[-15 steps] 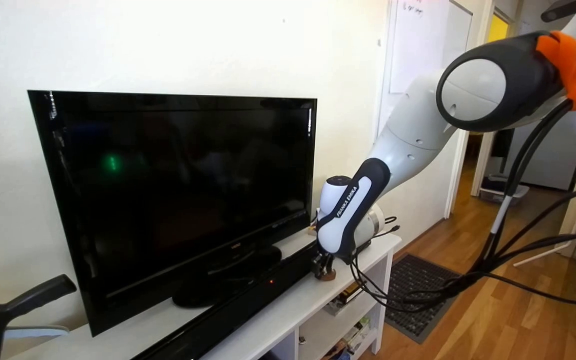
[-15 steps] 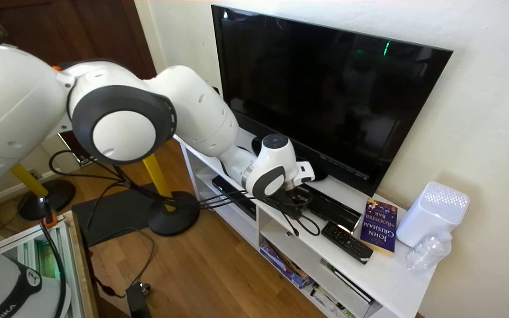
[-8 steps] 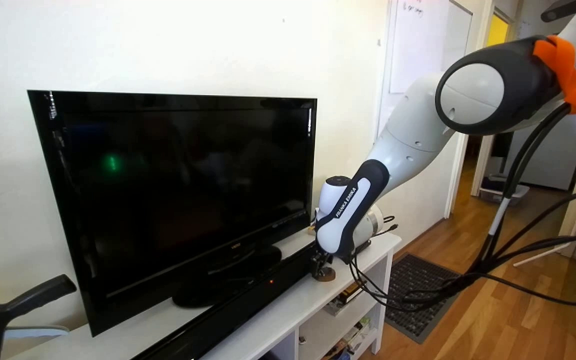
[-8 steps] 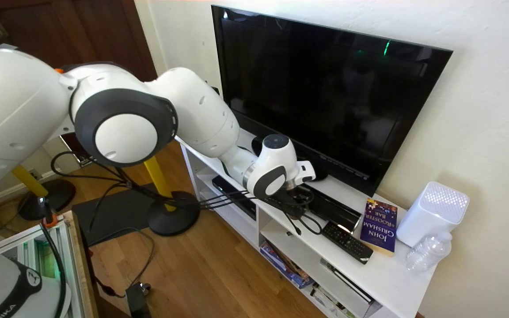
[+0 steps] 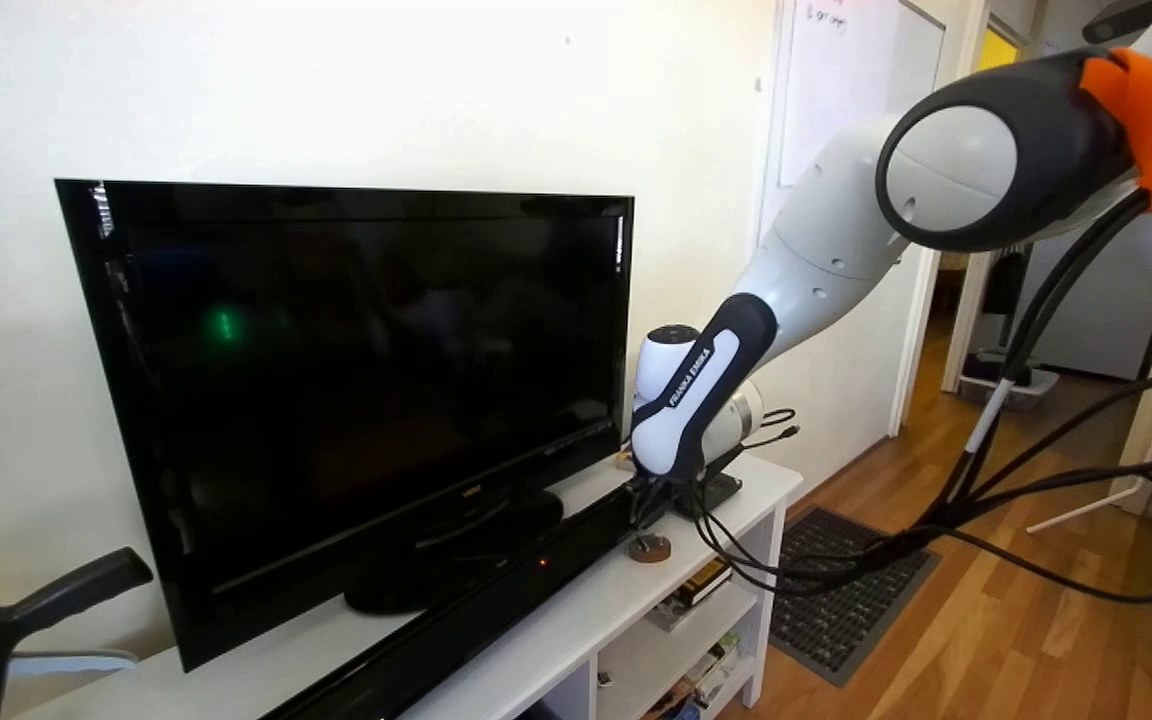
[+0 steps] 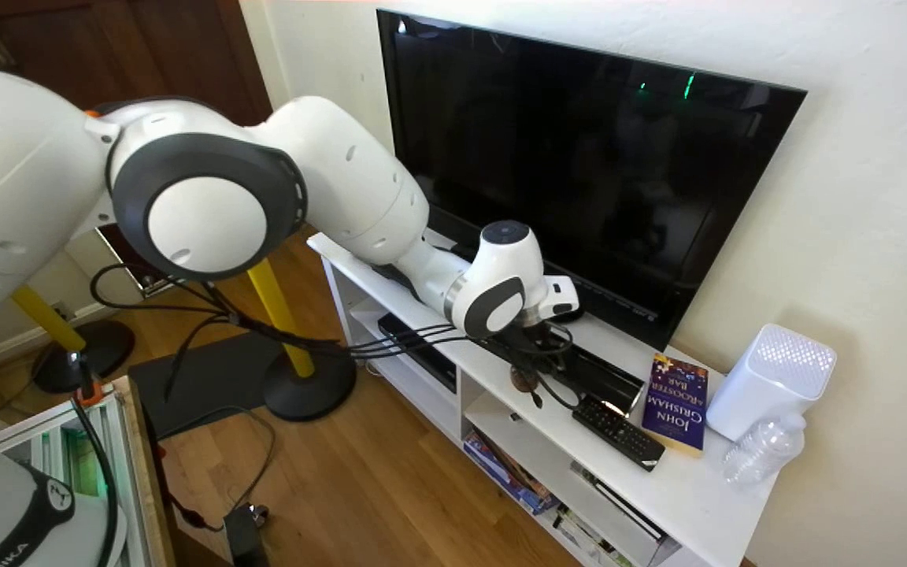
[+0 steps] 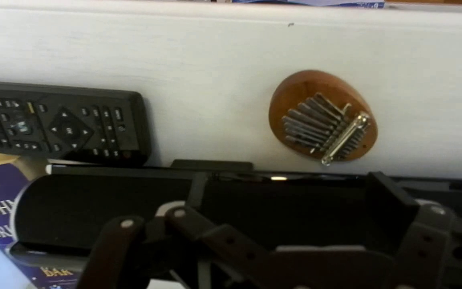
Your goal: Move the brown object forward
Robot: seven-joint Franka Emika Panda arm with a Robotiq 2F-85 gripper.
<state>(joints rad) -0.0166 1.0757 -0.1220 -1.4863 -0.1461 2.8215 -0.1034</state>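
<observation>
White shelf (image 7: 199, 60) by a pale wall (image 5: 336, 90): the gripper (image 7: 289, 186) is spread wide near the brown thing (image 7: 322, 116).

In the wrist view, the two fingers (image 7: 393, 208) stand far apart at the lower middle of the frame, with the long black speaker bar (image 7: 295, 206) behind them. I cannot tell if they touch the bar. The brown thing lies flat on the shelf, right of the middle and higher in the frame than the fingers, apart from them. It is shaped like an egg and has thin metal strips on it. A black remote (image 7: 66, 124) is at the left. In an exterior view, the arm (image 5: 826, 250) bends down from the upper right.
</observation>
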